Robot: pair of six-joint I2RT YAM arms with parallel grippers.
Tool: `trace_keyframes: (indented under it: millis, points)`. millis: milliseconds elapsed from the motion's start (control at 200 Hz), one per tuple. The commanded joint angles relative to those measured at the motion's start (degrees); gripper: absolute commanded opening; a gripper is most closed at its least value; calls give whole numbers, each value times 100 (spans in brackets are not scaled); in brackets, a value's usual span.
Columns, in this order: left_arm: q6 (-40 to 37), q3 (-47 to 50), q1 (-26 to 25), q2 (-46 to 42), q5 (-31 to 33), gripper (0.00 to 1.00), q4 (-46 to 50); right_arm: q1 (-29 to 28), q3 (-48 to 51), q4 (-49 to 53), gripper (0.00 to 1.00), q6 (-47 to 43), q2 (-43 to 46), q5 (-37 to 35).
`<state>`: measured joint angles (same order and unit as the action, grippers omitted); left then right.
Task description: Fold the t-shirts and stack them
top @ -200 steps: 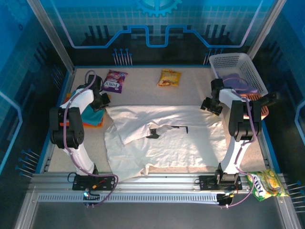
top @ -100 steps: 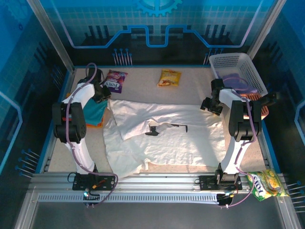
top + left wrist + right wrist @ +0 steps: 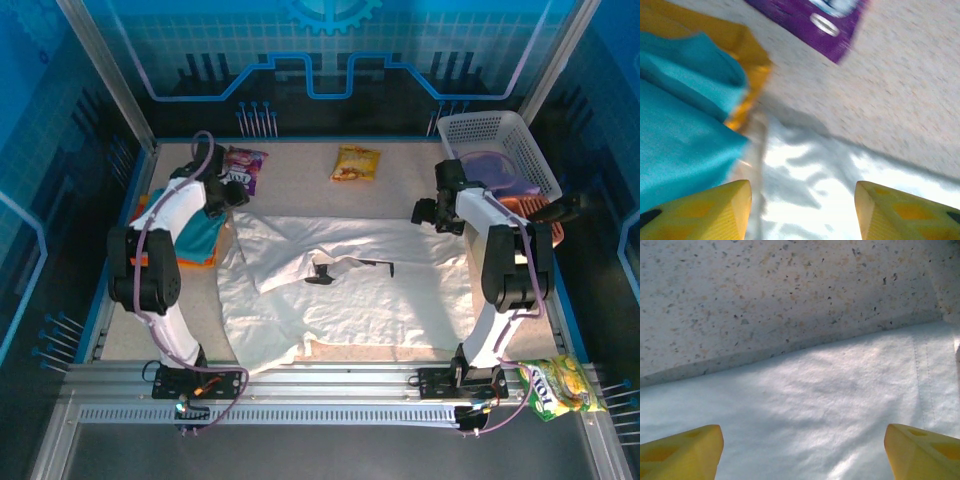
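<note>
- End effectors first: the left end effector (image 3: 230, 194) and the right end effector (image 3: 428, 212) each hang over a far corner of the white t-shirt (image 3: 350, 290). The left is about half open and the right is spread wide, with nothing between the fingers.
- Left risk: in the left wrist view the left end effector (image 3: 802, 202) sits just beside the teal t-shirt (image 3: 680, 130) and the orange t-shirt (image 3: 747, 45). A pinch made slightly off could catch that stack as well and drag it.
- Right risk: the cloth under the right end effector (image 3: 802, 445) lies flat on the desk (image 3: 765, 300), so the fingers may slide over it or take only one layer. That would probably skew the fold.
- Near hem: rumpled and curled at the left.
- Middle: the shirt is spread mid-desk, and loose creases run around the dark print.
- Far edge: fairly straight, short of the purple snack packet (image 3: 240, 165).
</note>
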<state>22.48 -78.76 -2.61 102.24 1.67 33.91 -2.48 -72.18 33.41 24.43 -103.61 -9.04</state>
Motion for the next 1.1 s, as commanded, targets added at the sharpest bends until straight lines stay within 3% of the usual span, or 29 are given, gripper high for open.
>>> trace_keyframes:
  millis: [0,250,390,550,785,1096]
  points:
    - [186,585,-432,-423,-150,58,118,-56,257,154,86,68,241,-68]
    - [571,1595,-1267,-987,-156,57,-81,-56,608,209,87,89,279,242]
    - [652,1841,-1556,-866,-121,57,-165,-58,478,218,87,92,-39,341]
    - [457,1920,-1469,-509,181,56,-79,-54,-22,354,85,28,-632,362]
    - [186,1650,-961,-432,104,57,-23,-46,-867,534,84,54,-1315,491]
    - [51,118,-890,794,-289,55,200,-56,-1149,561,84,106,-1599,475]
